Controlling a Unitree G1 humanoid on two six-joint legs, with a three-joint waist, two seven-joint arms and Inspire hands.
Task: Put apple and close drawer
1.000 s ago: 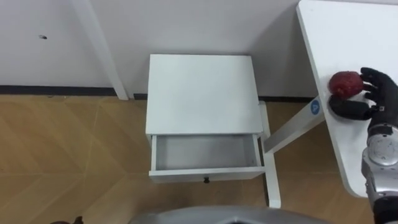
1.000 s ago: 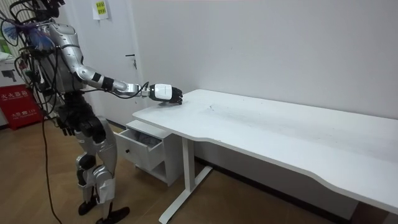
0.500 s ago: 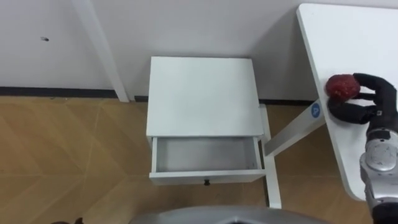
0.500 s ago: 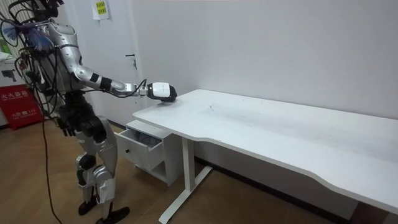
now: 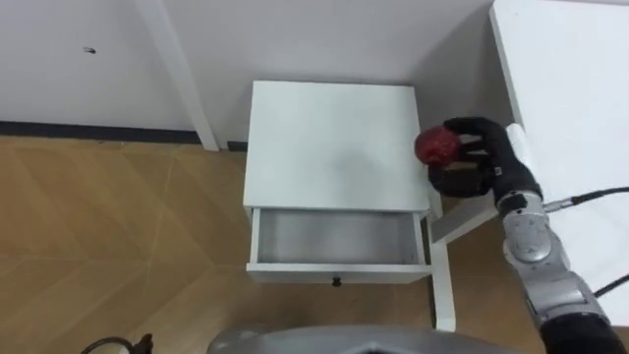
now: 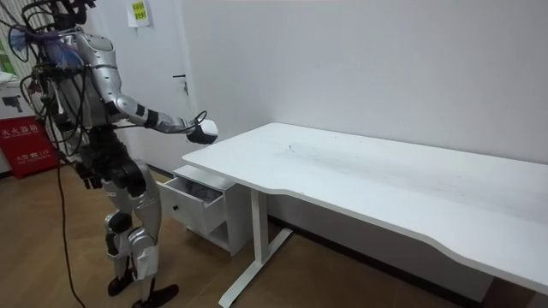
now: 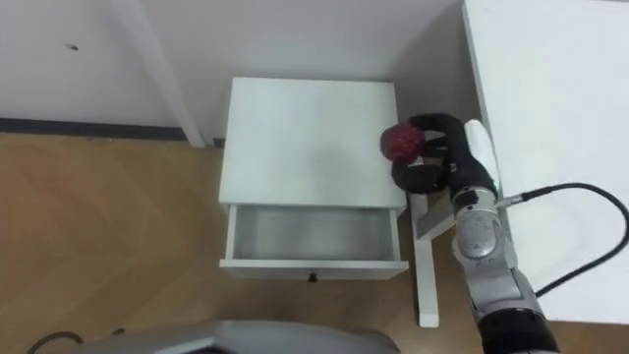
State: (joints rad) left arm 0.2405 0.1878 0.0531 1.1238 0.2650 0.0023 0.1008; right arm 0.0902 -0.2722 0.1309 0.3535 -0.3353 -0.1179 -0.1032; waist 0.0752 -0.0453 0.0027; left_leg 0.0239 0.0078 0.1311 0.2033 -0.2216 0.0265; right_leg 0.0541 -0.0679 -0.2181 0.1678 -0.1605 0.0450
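A red apple (image 5: 436, 146) is held in the curled fingers of my right hand (image 5: 484, 162), in the air over the right edge of the white cabinet's top (image 5: 329, 138). Below it, the cabinet's drawer (image 5: 339, 239) is pulled open and bare inside, with a small dark knob on its front. In the room view I stand before the cabinet (image 6: 195, 195) at the room view's left, my right hand (image 6: 204, 130) stretched out beside the table's end. My left hand (image 6: 88, 171) hangs low at my side.
The white table (image 5: 570, 88) stands to the right of the cabinet, and its leg (image 5: 440, 285) stands close by the drawer's right corner. A white wall and a slanted white post (image 5: 182, 69) rise behind the cabinet. Wood floor spreads to the left.
My right hand has closed on the apple, lifted it off the table and carried it left to the cabinet's right edge. The eye view has shifted a little.
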